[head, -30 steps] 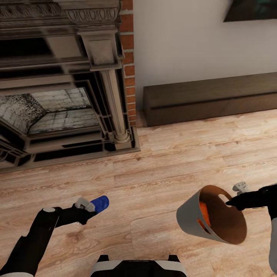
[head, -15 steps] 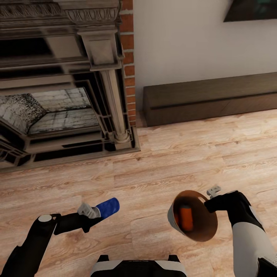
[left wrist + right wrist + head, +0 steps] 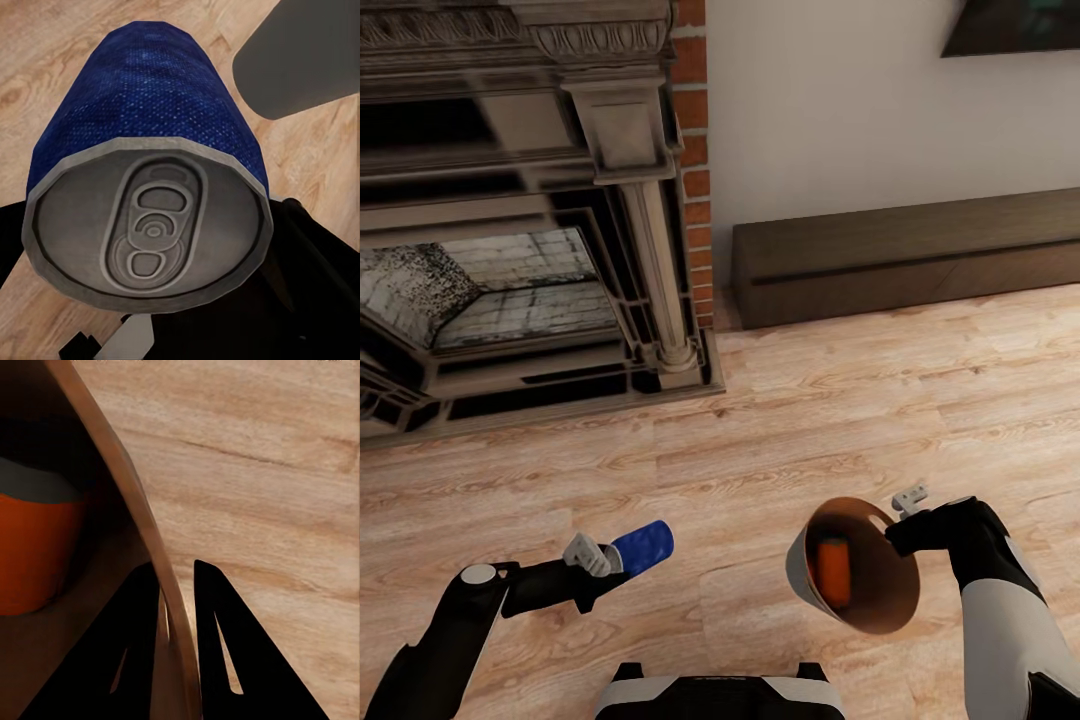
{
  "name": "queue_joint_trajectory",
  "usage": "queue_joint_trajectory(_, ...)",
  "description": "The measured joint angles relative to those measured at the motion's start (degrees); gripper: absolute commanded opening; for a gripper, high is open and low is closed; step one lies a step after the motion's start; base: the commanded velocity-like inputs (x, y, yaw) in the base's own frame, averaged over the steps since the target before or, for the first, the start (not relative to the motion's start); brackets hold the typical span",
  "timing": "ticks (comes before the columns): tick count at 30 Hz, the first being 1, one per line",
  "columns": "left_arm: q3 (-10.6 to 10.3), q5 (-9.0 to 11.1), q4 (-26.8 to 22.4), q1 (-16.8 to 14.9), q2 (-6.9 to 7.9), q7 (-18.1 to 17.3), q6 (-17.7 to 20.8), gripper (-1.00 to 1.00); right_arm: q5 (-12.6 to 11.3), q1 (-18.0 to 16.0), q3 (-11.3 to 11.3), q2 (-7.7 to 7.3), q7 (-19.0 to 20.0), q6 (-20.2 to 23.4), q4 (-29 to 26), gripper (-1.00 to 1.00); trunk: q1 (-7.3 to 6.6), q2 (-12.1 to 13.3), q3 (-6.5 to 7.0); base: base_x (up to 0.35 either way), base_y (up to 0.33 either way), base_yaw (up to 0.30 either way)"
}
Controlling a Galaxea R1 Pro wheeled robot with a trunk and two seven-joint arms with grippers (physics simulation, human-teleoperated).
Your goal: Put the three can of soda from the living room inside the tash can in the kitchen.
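Brick fireplace (image 3: 530,230) beside low dark cabinet (image 3: 905,255), perhaps touching.

Dark blue can (image 3: 642,547) with grey top; orange can (image 3: 834,572) inside grey, coppery-brown-lined bin (image 3: 797,565); light wood-grain floor (image 3: 840,410)

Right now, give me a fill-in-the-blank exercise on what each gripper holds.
1. The left gripper is shut on the ___ can.
2. The right gripper pinches the bin by its ___.
3. Inside the bin lies an ___ can.
4. The floor beneath is light ___.

Missing words: blue; rim; orange; wood
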Motion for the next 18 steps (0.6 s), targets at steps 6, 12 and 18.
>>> queue_joint_trajectory(6,0.0,0.0,0.3,0.0,0.0,-0.1,0.0,-1.0,-0.6,0.0,0.0,-0.88,8.4,0.5,-0.1,-1.0,-0.01,0.0,0.0,0.0,0.0,0.0)
queue_joint_trajectory(12,0.0,0.0,0.4,0.0,0.02,-1.8,0.0,-1.0,-0.6,0.0,0.0,-4.5,18.4,-2.3,-0.4,-1.0,-0.01,0.0,0.0,0.0,0.0,0.0)
queue_joint_trajectory(18,0.1,0.0,0.4,0.0,0.08,-4.5,-0.1,-1.0,-0.9,0.0,0.0,-5.11,20.4,-3.0,-0.4,-1.0,0.0,0.0,0.0,0.0,0.0,0.0)
